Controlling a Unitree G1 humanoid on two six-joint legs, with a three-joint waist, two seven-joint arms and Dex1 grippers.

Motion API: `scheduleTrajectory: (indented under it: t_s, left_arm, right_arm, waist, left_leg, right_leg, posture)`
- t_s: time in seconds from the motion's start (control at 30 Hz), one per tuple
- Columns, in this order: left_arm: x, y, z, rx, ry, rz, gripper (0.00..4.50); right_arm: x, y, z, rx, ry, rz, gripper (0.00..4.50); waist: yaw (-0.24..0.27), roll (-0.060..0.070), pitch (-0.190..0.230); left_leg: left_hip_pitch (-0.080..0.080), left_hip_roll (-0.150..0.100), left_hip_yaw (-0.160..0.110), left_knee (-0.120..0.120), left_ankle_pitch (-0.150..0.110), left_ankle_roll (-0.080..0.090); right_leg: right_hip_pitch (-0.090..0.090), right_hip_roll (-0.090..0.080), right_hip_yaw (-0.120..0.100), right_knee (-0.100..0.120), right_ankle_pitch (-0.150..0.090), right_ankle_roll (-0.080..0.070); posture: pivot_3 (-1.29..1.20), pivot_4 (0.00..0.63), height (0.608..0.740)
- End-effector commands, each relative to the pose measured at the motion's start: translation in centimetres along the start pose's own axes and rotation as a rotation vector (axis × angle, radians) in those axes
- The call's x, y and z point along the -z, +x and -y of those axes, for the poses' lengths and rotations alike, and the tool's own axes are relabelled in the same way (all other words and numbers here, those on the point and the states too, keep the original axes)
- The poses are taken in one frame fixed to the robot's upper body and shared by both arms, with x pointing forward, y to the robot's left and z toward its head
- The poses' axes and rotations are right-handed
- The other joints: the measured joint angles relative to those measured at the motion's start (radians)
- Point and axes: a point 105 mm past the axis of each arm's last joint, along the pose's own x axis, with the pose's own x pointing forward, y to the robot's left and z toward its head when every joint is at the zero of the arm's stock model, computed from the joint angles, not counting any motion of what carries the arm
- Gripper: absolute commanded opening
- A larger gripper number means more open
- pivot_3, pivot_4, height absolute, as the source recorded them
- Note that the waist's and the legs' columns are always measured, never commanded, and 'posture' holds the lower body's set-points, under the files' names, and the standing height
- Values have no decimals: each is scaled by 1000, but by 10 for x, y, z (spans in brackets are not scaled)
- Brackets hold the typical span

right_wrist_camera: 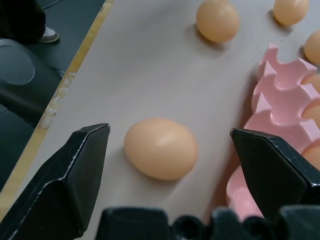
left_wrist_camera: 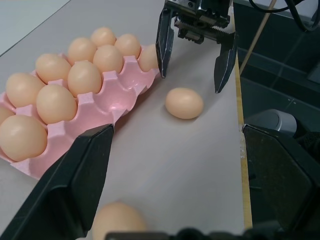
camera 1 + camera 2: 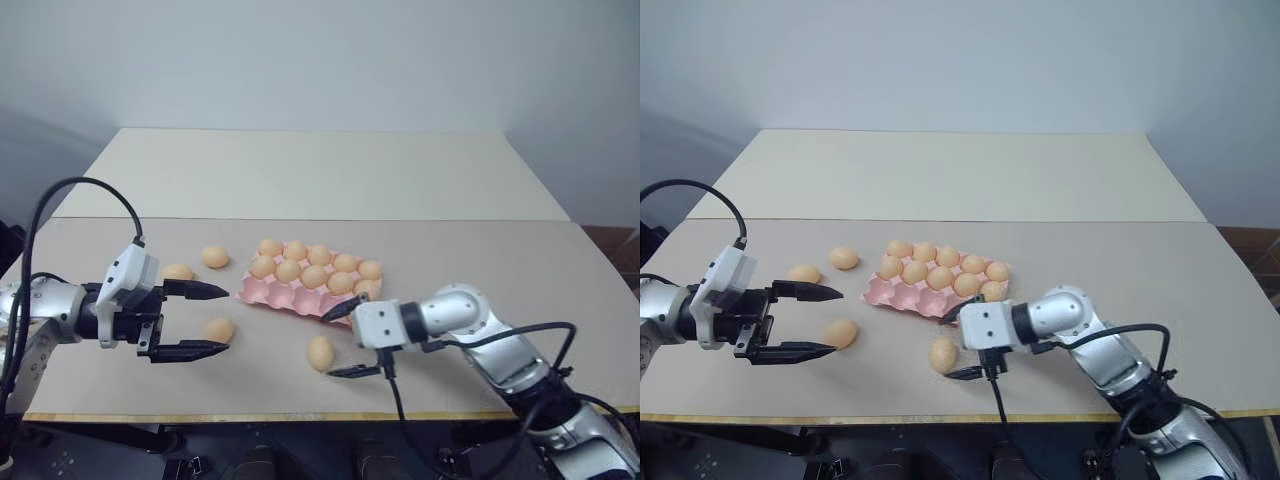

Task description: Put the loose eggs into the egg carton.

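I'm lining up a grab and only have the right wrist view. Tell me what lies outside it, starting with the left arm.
Observer: The left gripper hovers with its jaws open either side of another loose egg, to the left of the egg carton.
Operator: Count every loose egg.
Observer: Four: the egg by your right gripper, the left gripper's egg, and two eggs further back.
Operator: Give me the carton's free cups.
Observer: The row nearest the robot looks empty except for the cup at its right end. The rows behind it hold eggs.
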Motion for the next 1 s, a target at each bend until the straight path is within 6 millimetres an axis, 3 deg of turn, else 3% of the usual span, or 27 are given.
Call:
scheduleTrajectory:
  t_s: [0.03, 0.23, 0.33, 0.47, 0.77, 0.9, 1.0]
  left_arm:
    - [-6, -5, 2, -9, 47, -13, 4471]
    - [-5, -5, 2, -16, 48, -14, 4471]
    - [-5, -5, 2, -20, 51, -12, 4500]
    - [-6, -7, 1, -28, 55, -15, 4500]
    - [-16, -13, -8, -91, 49, 56, 4500]
    - [-28, -8, -10, -103, 34, 144, 4500]
    - [-30, -4, -11, -109, 32, 162, 4500]
  right_arm:
    - [-1, 6, 5, -5, -31, 3, 4500]
    - [10, 17, 0, -68, -28, -32, 4500]
    - [15, 18, 1, -66, -30, -46, 3878]
    - [14, 16, 3, -46, -34, -40, 2586]
    - [-23, -2, 36, 137, -14, 116, 2586]
    - [-16, -12, 57, 258, -9, 82, 2586]
    - [2, -16, 64, 319, 2, 8, 2586]
  waist:
    - [-1, 0, 0]
    - [-2, 0, 0]
    - [-2, 0, 0]
    - [-2, 0, 0]
    - [-3, 0, 0]
    - [-2, 0, 0]
    - [-1, 0, 0]
  left_leg:
    - [0, 0, 0, 0, 0, 0]
    - [1, 0, 0, 0, 0, 0]
    - [1, 0, 0, 0, 0, 0]
    - [0, 0, 0, 0, 0, 0]
    - [1, 0, 0, 0, 0, 0]
    - [1, 0, -1, 0, 0, 0]
    - [0, 0, -1, 0, 0, 0]
  right_leg:
    - [0, 0, 0, 0, 0, 0]
    - [0, 0, 0, 1, 0, 0]
    - [0, 0, 0, 0, 0, 0]
    - [0, 0, 0, 0, 0, 0]
    - [0, 0, 0, 1, 0, 0]
    - [0, 0, 0, 1, 0, 0]
    - [0, 0, 0, 1, 0, 0]
  posture:
    - [0, 150, 740]
    - [0, 150, 740]
    - [0, 150, 740]
    - [0, 150, 740]
    - [0, 150, 740]
    - [0, 150, 740]
    - [0, 150, 740]
